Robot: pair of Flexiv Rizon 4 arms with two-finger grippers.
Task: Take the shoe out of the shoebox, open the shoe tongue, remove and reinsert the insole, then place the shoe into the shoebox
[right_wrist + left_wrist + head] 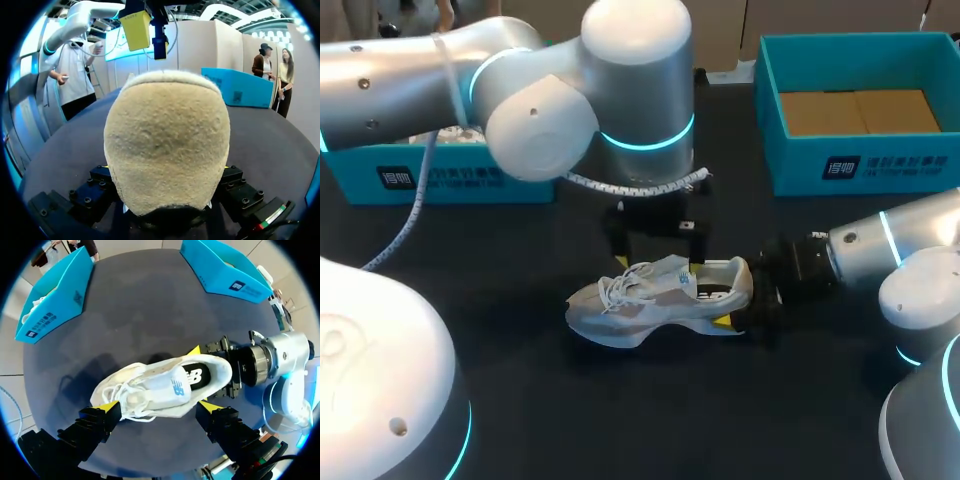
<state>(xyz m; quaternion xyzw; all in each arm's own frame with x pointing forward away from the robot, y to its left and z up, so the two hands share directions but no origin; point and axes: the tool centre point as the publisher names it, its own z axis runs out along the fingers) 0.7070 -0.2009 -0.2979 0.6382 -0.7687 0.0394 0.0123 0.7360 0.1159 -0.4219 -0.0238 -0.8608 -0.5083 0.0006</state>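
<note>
White shoe (pixel 655 300) at the middle of the dark surface (pixel 570 420), toe to the left, its heel clamped from two sides by the right hand (pixel 201 376). The left hand (pixel 158 407) hangs above the midfoot, fingers apart along the shoe's length. The left box (pixel 440 180) and right box (pixel 860 165), both teal, stand at the rear, well apart from it.

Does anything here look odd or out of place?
Nothing is spilled or damaged. The one oddity is the white shoe, which lies out on the table, not in the open shoebox. It sits upright, its laces loose and its heel pinched by the right gripper.
</note>
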